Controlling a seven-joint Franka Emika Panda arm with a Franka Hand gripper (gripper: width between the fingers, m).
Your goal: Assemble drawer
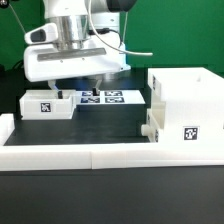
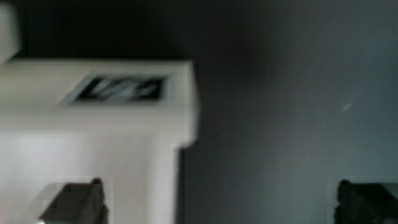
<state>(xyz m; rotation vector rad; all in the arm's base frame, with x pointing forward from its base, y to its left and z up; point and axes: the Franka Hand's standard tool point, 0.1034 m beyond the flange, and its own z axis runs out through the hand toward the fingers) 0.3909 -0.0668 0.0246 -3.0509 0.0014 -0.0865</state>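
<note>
The large white drawer shell (image 1: pixel 186 104) stands at the exterior view's right, with a tag on its front. A small knob (image 1: pixel 148 128) sticks out of its left side; I cannot tell whether a tray sits inside it. One small white tray (image 1: pixel 47 104) with a tag lies at the left. My gripper (image 1: pixel 88 82) hangs open and empty just above and to the right of that tray. In the wrist view the gripper (image 2: pixel 219 200) is wide open. The tagged tray (image 2: pixel 107 110) lies below, with one finger (image 2: pixel 75 200) over its edge.
The marker board (image 1: pixel 102 97) lies flat between the tray and the shell, behind my gripper. The long low white border wall (image 1: pixel 100 152) runs across the front. The table is black, with a green backdrop behind the arm.
</note>
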